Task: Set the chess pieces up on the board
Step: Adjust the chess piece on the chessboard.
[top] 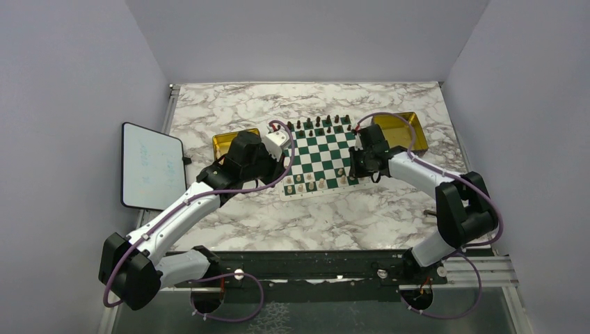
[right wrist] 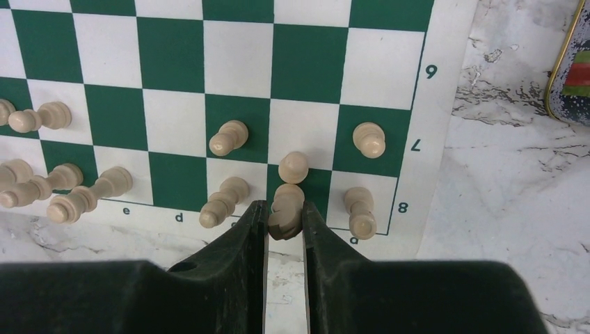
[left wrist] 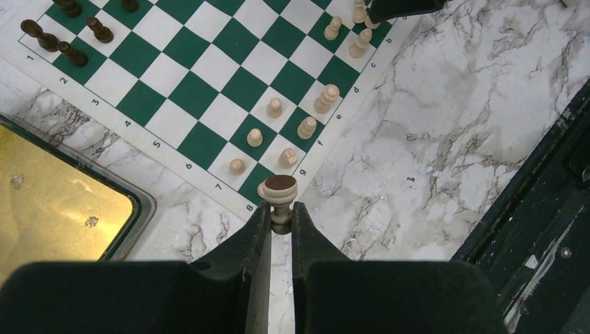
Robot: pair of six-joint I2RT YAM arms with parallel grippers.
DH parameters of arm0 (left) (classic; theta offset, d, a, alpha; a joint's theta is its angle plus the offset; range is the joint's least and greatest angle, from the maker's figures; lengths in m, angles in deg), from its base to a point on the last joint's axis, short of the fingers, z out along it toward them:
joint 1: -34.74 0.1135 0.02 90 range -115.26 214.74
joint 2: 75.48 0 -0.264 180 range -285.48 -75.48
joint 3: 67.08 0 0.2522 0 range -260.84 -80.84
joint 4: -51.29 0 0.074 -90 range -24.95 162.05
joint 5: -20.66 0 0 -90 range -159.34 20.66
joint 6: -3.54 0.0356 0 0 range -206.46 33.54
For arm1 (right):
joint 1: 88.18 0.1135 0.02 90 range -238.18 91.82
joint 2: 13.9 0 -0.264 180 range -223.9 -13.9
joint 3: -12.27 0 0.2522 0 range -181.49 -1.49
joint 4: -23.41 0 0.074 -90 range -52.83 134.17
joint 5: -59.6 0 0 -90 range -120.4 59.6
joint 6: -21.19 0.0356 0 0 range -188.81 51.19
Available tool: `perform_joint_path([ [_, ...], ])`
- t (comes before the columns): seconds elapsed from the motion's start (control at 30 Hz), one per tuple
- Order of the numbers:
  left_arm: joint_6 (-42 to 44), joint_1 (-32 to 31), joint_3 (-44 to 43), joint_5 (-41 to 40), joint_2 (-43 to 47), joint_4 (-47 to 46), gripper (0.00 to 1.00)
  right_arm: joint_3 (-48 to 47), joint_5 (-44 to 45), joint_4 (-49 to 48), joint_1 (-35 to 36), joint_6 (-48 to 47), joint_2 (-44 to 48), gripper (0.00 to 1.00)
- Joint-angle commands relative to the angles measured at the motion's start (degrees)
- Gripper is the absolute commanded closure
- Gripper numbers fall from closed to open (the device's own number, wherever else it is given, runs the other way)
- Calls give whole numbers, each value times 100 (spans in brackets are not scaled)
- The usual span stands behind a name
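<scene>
Marble table (top: 348, 216): left pincer (left wrist: 280, 212), right pincer (right wrist: 284, 209) each pinch one piece (left wrist: 280, 188) (board (right wrist: 306, 62) reads 8).

Glowing bright and even, with diffuse light falling from overhead. Casting only soft, short shadows beside the chess pieces (right wrist: 229, 136) on the board (right wrist: 306, 62). Glinting warmly off the gold tray (left wrist: 49, 209) at the left. Blurring slightly on the dark fingers (left wrist: 243, 250) nearest each wrist lens, rendering the marble tabletop (left wrist: 445, 139) sharp.

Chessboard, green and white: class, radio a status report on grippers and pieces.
Left gripper shut on cream wooden piece, brown felt base showing, over corner of green-checked board. Right gripper shut on cream back-row piece. Cream pawn close ahead of it.
</scene>
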Motion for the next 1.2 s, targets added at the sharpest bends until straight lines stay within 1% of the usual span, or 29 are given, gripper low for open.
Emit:
perform_joint_path([
  [0.0,33,-33,31,112,128,-121,92,121,-78,133,37,70,227,79],
  [0.4,32,-32,27,122,177,-121,92,246,-61,-60,49,71,128,79],
  [0.8,49,-33,49,71,279,-122,91,206,20,56,120,139,142,62],
  [0.97,58,-33,49,58,293,-119,91,50,304,225,120,235,208,59],
  [1.17,58,-33,57,61,307,-121,91,-206,349,323,125,244,177,60],
])
